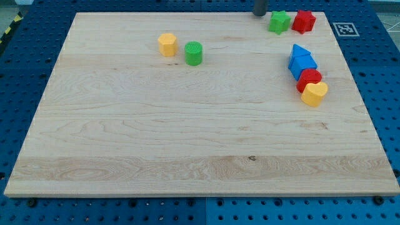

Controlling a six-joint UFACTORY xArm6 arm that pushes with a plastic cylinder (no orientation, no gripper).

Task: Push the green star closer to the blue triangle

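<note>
On a pale wooden desk (187, 125), the arm's dark rod shows only as a short stub at the view's top edge, my tip (259, 14) sitting just beside the small green star-shaped block (279, 22), at about its ten o'clock; there is no hand on this rig, so nothing opens, closes or holds, and the tip appears to be close to the star, though whether it touches cannot be told. The green star lies near the desk's far right corner, touching or nearly touching a red star-shaped block (304, 21) at its three o'clock. The blue triangle-shaped block (300, 51) lies well apart at roughly the star's five o'clock, heading a tight column with a blue cube (304, 64), a red cylinder (309, 79) and a yellow heart-shaped block (314, 93) running toward five o'clock. A yellow hexagonal block (167, 44) and a green cylinder (194, 53) sit well off at nine o'clock. The star looks light, rigid and smooth, likely to slide easily and to spin if struck off centre; the sound contact would be a notch or flat on its eleven-to-twelve o'clock side, pushing through its middle toward five o'clock. Being roughly symmetrical, it has no real long axis, and which way its arms point is too small to read.
</note>
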